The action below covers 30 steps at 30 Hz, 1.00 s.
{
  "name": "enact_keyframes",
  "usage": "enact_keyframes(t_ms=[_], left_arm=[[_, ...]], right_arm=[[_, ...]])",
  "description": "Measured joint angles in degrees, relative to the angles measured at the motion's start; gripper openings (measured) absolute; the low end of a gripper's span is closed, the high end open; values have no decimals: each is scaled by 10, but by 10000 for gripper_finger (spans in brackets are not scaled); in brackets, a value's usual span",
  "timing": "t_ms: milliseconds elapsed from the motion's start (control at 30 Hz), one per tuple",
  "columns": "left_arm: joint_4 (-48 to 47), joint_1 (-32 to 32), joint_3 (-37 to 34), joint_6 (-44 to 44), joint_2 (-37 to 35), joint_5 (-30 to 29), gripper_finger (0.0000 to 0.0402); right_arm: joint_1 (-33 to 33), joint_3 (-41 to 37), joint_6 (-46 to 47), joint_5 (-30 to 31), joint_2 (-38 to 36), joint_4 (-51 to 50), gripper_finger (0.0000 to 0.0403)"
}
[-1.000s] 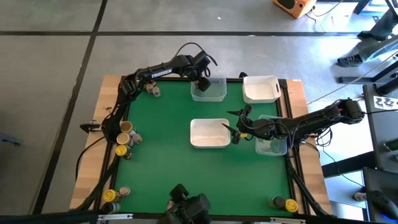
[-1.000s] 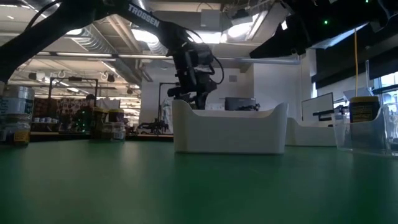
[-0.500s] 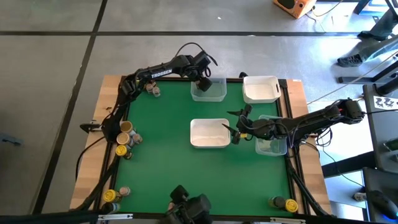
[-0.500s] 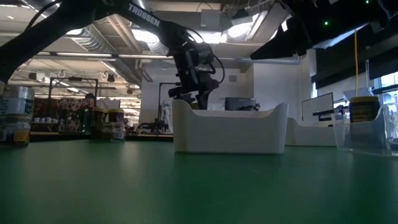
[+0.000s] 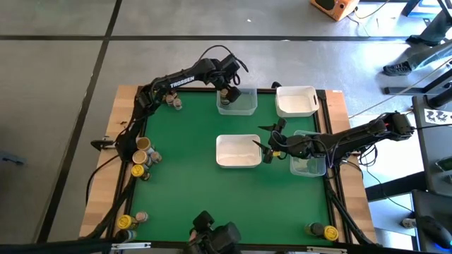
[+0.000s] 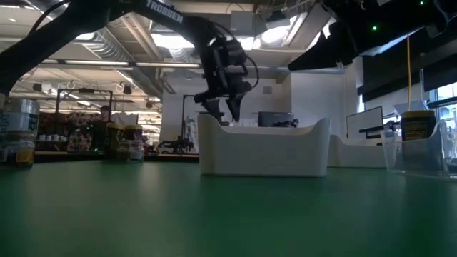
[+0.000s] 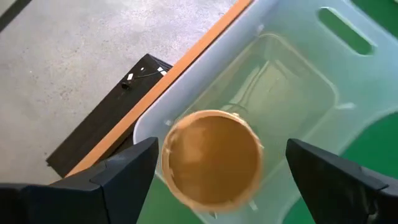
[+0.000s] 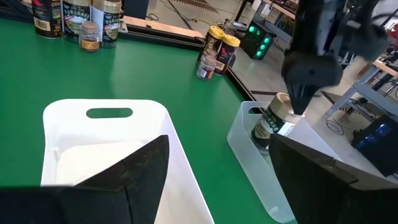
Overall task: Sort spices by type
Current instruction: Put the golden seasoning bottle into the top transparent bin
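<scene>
So the left gripper (image 5: 227,92) is rising up from the clear tray (image 5: 244,106) at the far edge of the counter (image 5: 183,176), fingers spread wide, and a tan-lidded jar (image 7: 212,158) sits just below them inside that tray. From the wrist cam the fingers clearly aren't touching the lid, so I'd say this is a drop-off: jar goes in the bin for its type, fingers let go.

The right gripper (image 5: 267,149) hangs between the white tray (image 5: 236,161) in the middle and a second clear tray (image 5: 311,168) on its side, fingers apart with nothing between them. Looks like it's just waiting its turn.

The rest of the spices are bunched along the edges: a cluster on the left side (image 5: 143,156), a trio at the near left corner (image 5: 128,221), and a pair at the near right (image 5: 322,230). Plenty left to sort, I reckon.
</scene>
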Motion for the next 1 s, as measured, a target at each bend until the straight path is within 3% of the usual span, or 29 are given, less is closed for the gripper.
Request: enact_keyframes(t_ms=[367, 667, 1000], left_arm=[[-232, -47, 147, 34, -1, -1, 349], [-287, -85, 117, -16, -84, -82, 349], [-320, -164, 113, -81, -188, -91, 349]], right_arm=[[0, 0, 0, 10, 0, 1, 276], [0, 0, 0, 11, 0, 1, 276], [0, 0, 0, 13, 0, 2, 276]])
